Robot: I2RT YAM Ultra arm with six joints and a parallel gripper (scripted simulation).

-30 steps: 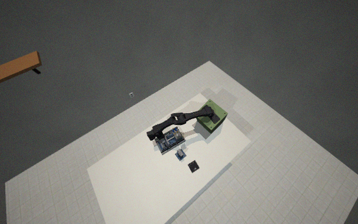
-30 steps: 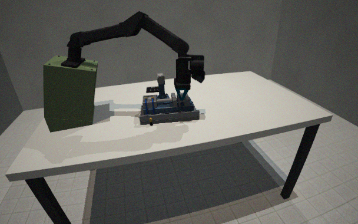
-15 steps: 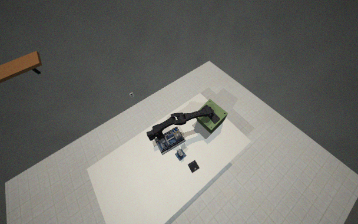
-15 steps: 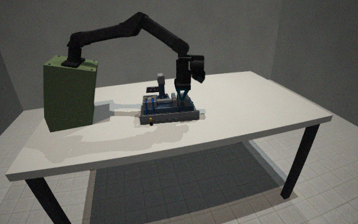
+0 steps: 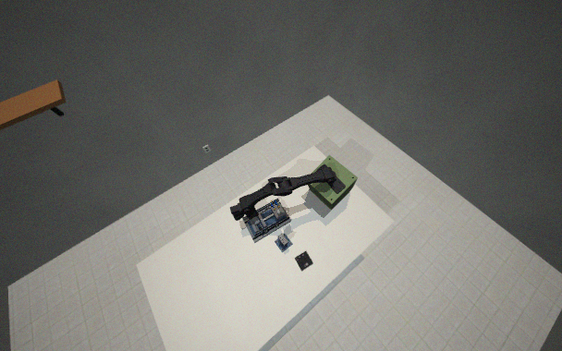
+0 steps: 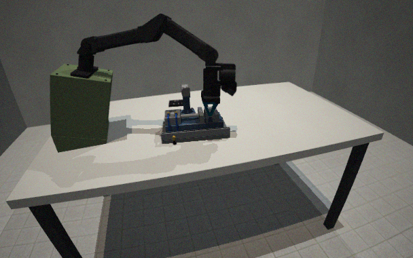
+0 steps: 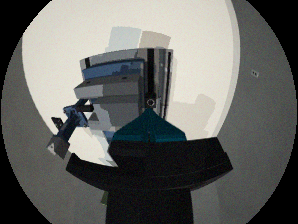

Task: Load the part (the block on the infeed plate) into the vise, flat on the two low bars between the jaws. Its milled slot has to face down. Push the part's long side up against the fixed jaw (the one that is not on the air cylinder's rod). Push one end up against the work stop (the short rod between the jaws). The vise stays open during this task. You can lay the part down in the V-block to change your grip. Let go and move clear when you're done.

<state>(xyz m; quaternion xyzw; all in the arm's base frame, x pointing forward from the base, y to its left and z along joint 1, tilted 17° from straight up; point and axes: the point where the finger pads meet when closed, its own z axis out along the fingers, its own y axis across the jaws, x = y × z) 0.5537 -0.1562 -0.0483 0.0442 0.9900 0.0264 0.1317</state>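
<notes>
My gripper [image 6: 210,115] [image 7: 149,112] is shut, with its teal fingertips together and nothing seen between them. It points down at the end of the vise [image 5: 272,230] [image 6: 198,134] away from the air cylinder. In the wrist view the tips are beside the right end of the grey fixed jaw [image 7: 114,90]. A darker grey surface [image 7: 117,111] lies close beside that jaw; it may be the part, but I cannot tell surely. The work stop and low bars cannot be made out. The black infeed plate [image 5: 300,259] [image 6: 174,102] shows no block on it.
The V-block's blue stand [image 6: 186,104] [image 7: 64,131] with its grey top [image 6: 185,90] [image 7: 58,147] rises beside the vise. The green pedestal [image 5: 335,199] [image 6: 81,108] carries the arm. The air cylinder [image 6: 172,117] is at the vise's pedestal end.
</notes>
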